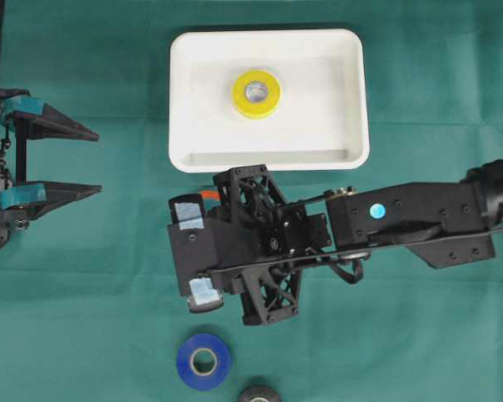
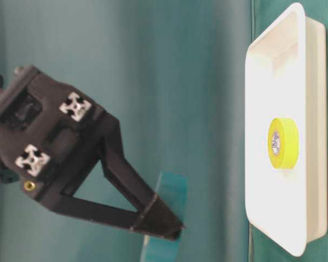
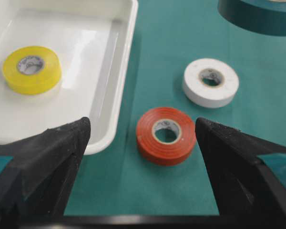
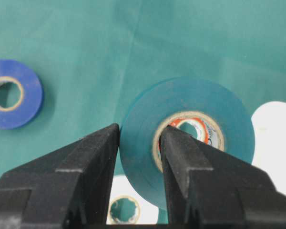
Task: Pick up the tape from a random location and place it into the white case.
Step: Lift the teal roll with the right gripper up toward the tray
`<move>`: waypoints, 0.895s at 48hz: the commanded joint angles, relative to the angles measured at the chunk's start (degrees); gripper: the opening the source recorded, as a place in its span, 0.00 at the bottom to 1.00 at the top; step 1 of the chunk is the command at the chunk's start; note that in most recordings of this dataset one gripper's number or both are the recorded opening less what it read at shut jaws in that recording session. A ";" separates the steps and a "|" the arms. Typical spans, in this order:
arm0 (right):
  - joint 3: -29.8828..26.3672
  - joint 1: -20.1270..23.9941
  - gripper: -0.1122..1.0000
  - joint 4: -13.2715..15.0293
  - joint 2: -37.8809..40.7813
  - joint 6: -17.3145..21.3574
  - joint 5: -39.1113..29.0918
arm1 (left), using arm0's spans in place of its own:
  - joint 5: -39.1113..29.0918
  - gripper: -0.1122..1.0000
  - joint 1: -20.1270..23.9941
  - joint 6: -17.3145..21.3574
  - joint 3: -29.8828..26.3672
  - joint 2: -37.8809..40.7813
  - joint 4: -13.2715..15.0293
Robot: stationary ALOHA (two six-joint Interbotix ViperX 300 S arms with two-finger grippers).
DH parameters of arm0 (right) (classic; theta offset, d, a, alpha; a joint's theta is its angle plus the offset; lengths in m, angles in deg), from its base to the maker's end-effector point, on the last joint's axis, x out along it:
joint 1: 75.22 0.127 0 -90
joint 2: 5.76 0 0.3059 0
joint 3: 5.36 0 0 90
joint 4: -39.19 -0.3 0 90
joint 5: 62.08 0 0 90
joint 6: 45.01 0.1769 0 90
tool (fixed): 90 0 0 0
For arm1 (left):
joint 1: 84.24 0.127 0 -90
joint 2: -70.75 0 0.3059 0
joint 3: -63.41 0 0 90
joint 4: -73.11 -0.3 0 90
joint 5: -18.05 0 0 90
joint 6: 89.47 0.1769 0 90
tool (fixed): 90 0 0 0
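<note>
My right gripper (image 4: 140, 137) is shut on a green tape roll (image 4: 190, 98), one finger through its core and one outside its rim. It holds the roll above the table. From overhead, the right gripper (image 1: 194, 251) hangs just below the white case (image 1: 268, 159) and hides the green roll. A yellow tape roll (image 1: 256, 94) lies flat inside the case. My left gripper (image 1: 96, 161) stands open at the table's left edge, holding nothing. In the left wrist view a red roll (image 3: 166, 135) lies on the cloth beyond the left gripper (image 3: 142, 123).
A white roll (image 3: 210, 82) lies beside the red one, both under the right arm. A blue roll (image 1: 204, 361) and a dark roll (image 1: 259, 394) sit near the front edge. Green cloth covers the table.
</note>
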 commanded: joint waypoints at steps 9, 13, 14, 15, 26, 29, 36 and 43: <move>4.39 0.26 0.37 0.09 -6.77 1.49 0.35 | -0.09 0.92 0.00 -0.09 -0.97 0.18 0.09; 6.68 0.35 0.37 0.09 -8.53 2.37 0.35 | -0.18 0.92 0.00 -0.09 -0.97 0.18 0.26; 7.29 0.35 0.37 0.09 -9.14 2.55 0.35 | -0.18 0.92 0.00 -0.09 -0.97 0.18 0.26; 8.00 0.44 0.37 0.09 -9.67 2.64 0.35 | -0.18 0.92 0.09 -0.18 -1.05 0.18 0.18; 16.61 1.32 0.37 0.09 -16.70 3.96 1.41 | -0.26 0.92 0.00 -0.26 -0.97 0.18 0.26; 18.98 1.32 0.37 0.09 -18.81 4.92 1.49 | -0.18 0.92 0.09 -0.35 -1.05 0.18 0.26; 24.08 1.32 0.37 0.09 -23.38 6.94 1.58 | -0.26 0.92 0.09 -0.26 -0.97 0.18 0.26; 26.89 1.32 0.37 0.18 -26.10 7.29 2.55 | -0.18 0.92 0.00 -0.35 -0.97 0.18 0.26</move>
